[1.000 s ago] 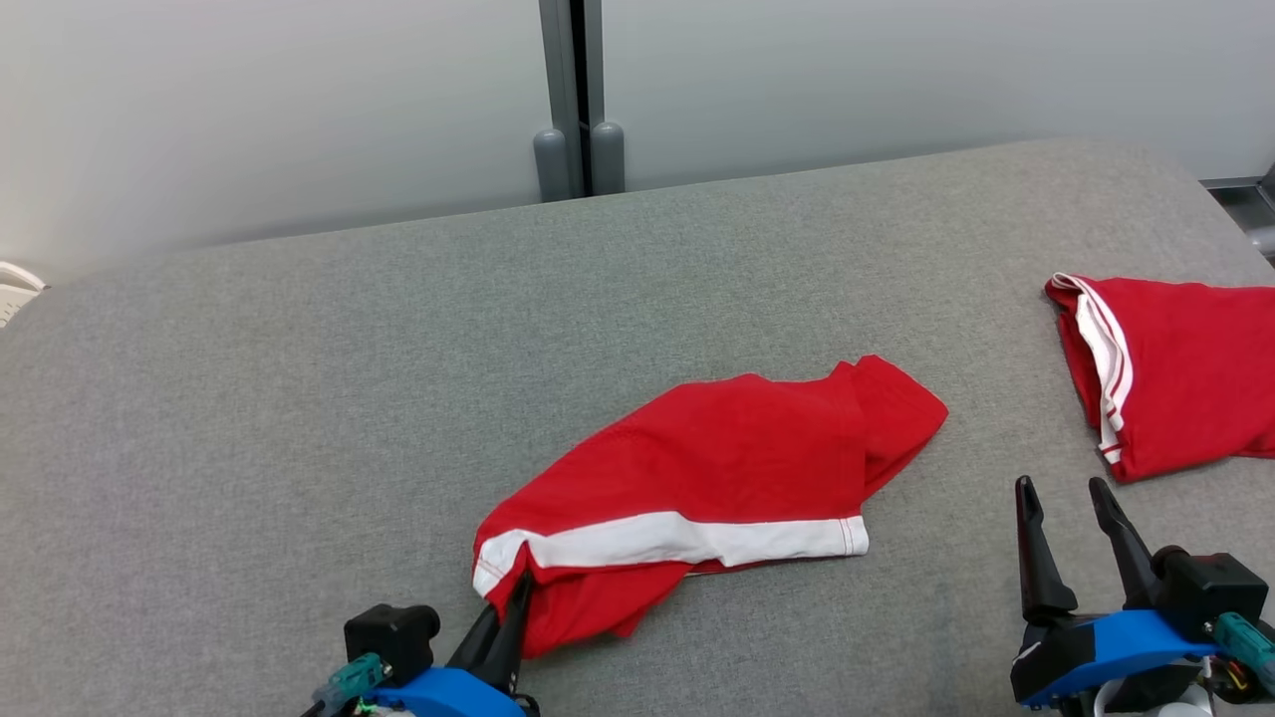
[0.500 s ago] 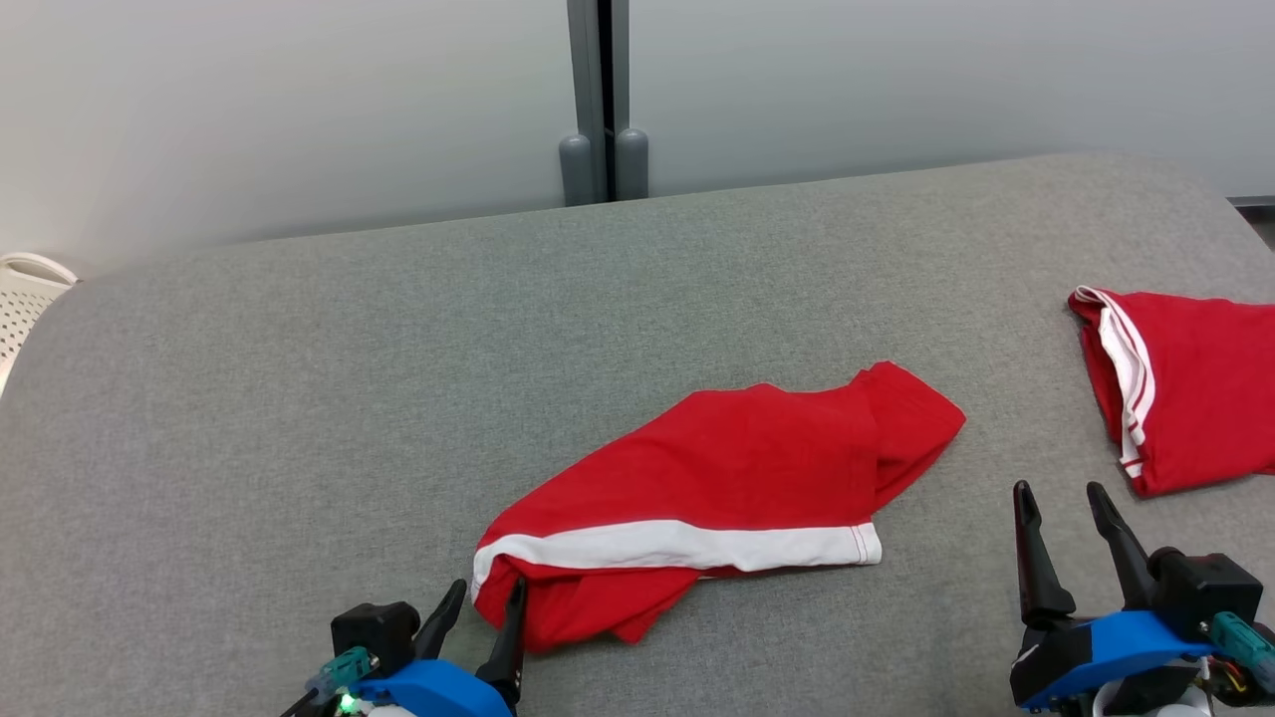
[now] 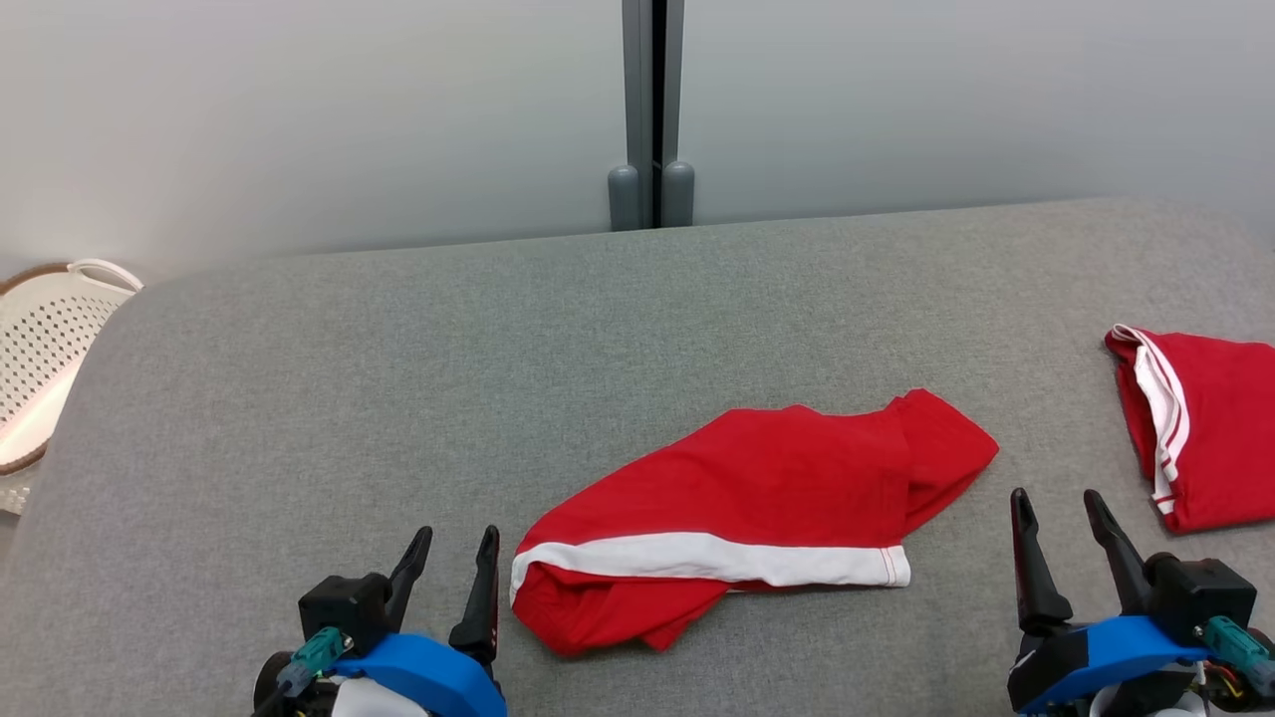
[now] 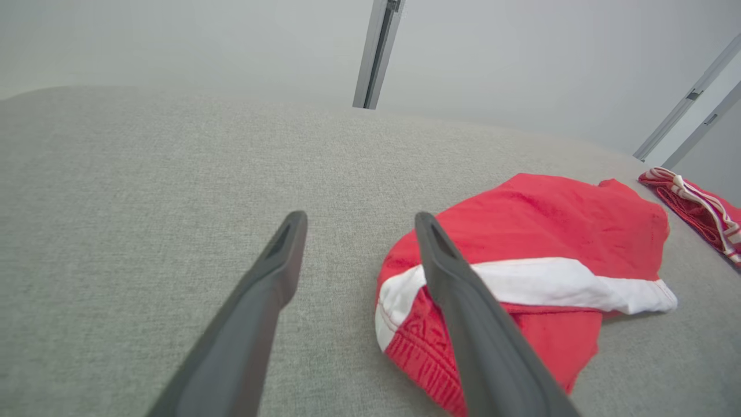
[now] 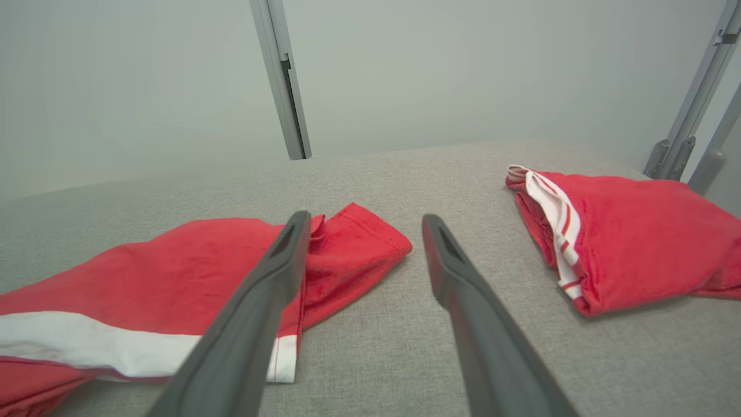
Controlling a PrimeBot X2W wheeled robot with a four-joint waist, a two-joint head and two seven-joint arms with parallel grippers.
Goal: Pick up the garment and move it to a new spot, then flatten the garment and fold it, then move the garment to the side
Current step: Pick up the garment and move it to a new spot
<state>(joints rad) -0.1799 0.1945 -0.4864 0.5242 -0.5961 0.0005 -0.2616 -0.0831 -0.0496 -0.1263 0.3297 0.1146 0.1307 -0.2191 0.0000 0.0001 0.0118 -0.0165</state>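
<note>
Both grippers open and empty, garment lying loose between them

Nearest, the left gripper (image 3: 458, 533) is seen at the lower left with its fingers spread and nothing caught between them. The garment (image 3: 757, 488), red with a white band, is laid on the grey fabric-covered counter (image 3: 398, 378) just to the right of that gripper, its bunched near end close beside the inner finger but parted from it by a sliver of counter. At the lower right, the right gripper (image 3: 1054, 495) is held wide open too, and the garment's folded-over far end is found just to its left and a little beyond. Further right, well apart, a second red garment (image 3: 1210, 438) with white striped trim is folded. Farthest off, a white perforated basket (image 3: 40, 349) is glimpsed past the counter's left edge.
</note>
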